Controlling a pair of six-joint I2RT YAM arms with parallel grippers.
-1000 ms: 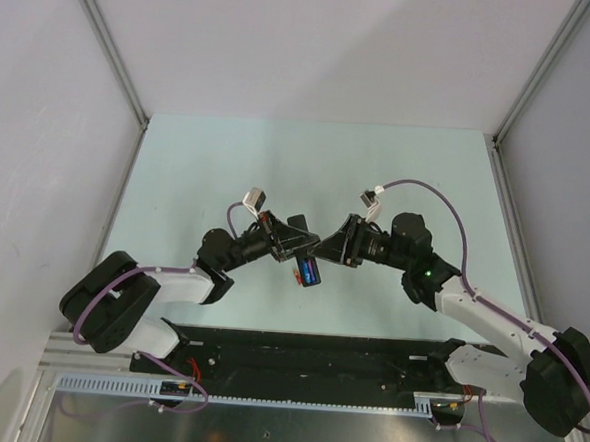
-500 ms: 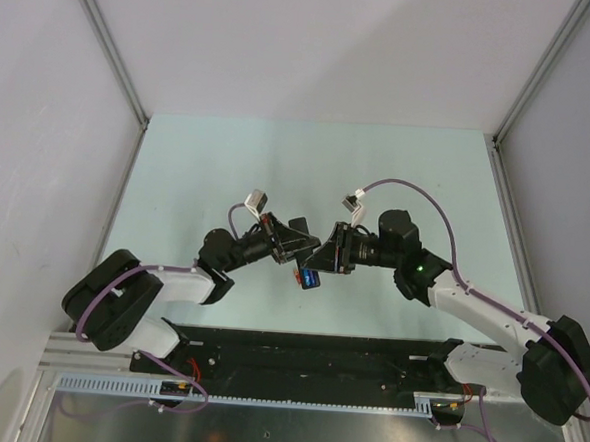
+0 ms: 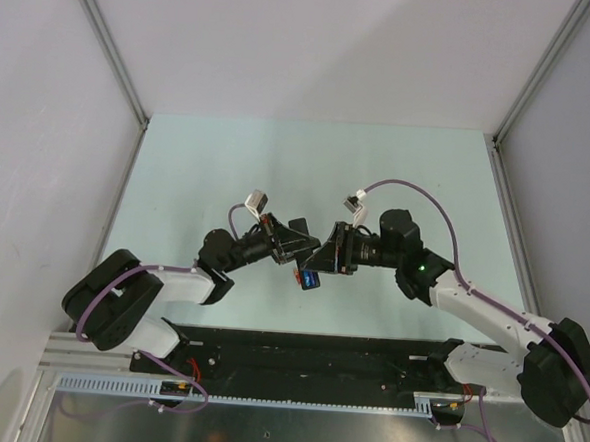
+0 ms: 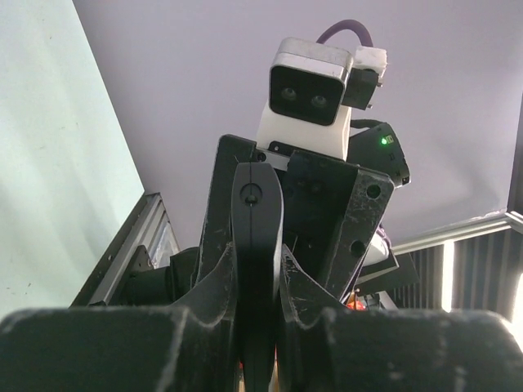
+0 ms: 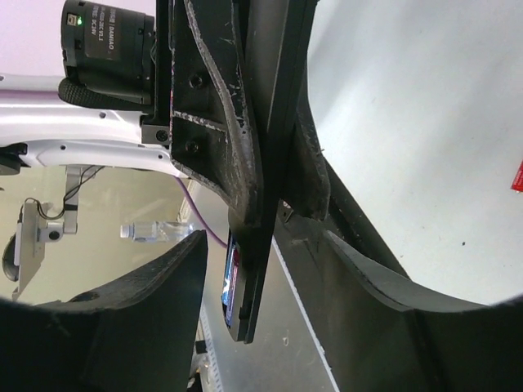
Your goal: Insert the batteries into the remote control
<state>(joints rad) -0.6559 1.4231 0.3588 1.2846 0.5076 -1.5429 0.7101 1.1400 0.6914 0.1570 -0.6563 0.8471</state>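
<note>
1. Setting: a pale green table (image 3: pixel 198 165) is enclosed by plain grey walls (image 3: pixel 316 42). The two arms are seen meeting above its middle.
2. The left gripper (image 3: pixel 301 251) is shown nearly closed. In its own wrist view, the fingers (image 4: pixel 214 286) are pressed flat against a thin black body seen edge-on.
3. That body is the remote control (image 5: pixel 265 180), which is clamped by the left gripper and held clear of the table, near its centre, between the two grippers. In the right wrist view it is seen as a narrow bar running from top to bottom.
4. A blue battery (image 5: pixel 231 278) is seen seated in one face of the remote control, near its lower end. The same blue patch is visible from above.
5. The right gripper (image 3: pixel 325 255) is shown with its fingers (image 5: pixel 139 302) spread apart, one on each side of the remote control. Nothing is seen to be gripped by it.
6. A small red object (image 5: pixel 517 175) is cut off at the edge of the right wrist view, lying on the table. It cannot be identified.
7. The camera (image 4: pixel 310 86) on the right arm is seen facing the left wrist view.
</note>
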